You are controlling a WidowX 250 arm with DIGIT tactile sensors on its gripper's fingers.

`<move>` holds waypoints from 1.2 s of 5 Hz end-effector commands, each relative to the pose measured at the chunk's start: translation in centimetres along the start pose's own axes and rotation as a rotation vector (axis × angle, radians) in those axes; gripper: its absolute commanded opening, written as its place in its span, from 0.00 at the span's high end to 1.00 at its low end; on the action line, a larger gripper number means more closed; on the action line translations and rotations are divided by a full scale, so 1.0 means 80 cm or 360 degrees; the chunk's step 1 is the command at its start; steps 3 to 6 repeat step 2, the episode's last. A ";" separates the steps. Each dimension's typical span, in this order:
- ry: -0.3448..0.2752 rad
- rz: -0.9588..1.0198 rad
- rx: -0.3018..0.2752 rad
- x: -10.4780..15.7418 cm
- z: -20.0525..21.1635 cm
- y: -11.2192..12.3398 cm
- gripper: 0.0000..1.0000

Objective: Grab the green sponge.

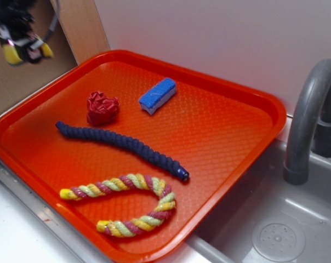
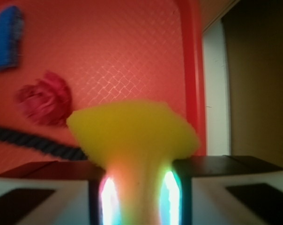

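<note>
Listing contents, largest item first.

1. Sink basin [image 1: 297, 219], grey, with drain disc and a curved grey faucet [image 1: 310, 109] at right, beside the tray.

2. Tray [image 1: 231, 137], orange-red plastic, textured floor, raised rim; it holds items 3 to 6.

3. Dark blue rope [image 1: 121, 143], lying diagonally across the tray's middle, one end near the red wad.

4. Multicoloured rope [image 1: 127, 205], yellow, pink and pale green twist, bent into a U at the tray's near edge.

5. Blue sponge [image 1: 157, 96], white layer underneath, toward the tray's far side, just beside the red wad but apart from it. Not the target.

6. Red wad [image 1: 102, 107], crumpled, resting on the tray floor between the blue sponge and the dark rope's end.

7. Gripper [image 1: 23, 44], black, raised at upper left, above and beyond the tray's far-left corner, in front of a brown panel [image 1: 72, 33].

8. Green sponge [image 2: 132, 136], seen as a yellow block; the wrist view shows it pinched between the two fingers [image 2: 48, 187], its lower part squeezed narrow and its top flaring out above them. In the exterior view, yellow shows on either side of the gripper, clear of the tray.

Status: the grab appears accomplished, with the sponge clamped and carried aloft. Judged remaining: little beyond keeping the hold secure; the deep squeeze suggests a firm grip.
</note>
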State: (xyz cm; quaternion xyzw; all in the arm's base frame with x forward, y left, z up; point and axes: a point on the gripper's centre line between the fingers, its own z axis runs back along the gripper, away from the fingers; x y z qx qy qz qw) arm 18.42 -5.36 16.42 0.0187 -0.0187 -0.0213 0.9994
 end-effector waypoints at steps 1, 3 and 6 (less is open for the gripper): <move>-0.0241 -0.0112 -0.0134 -0.033 0.102 0.038 1.00; -0.0249 -0.0029 -0.0256 -0.049 0.112 0.062 1.00; -0.0249 -0.0029 -0.0256 -0.049 0.112 0.062 1.00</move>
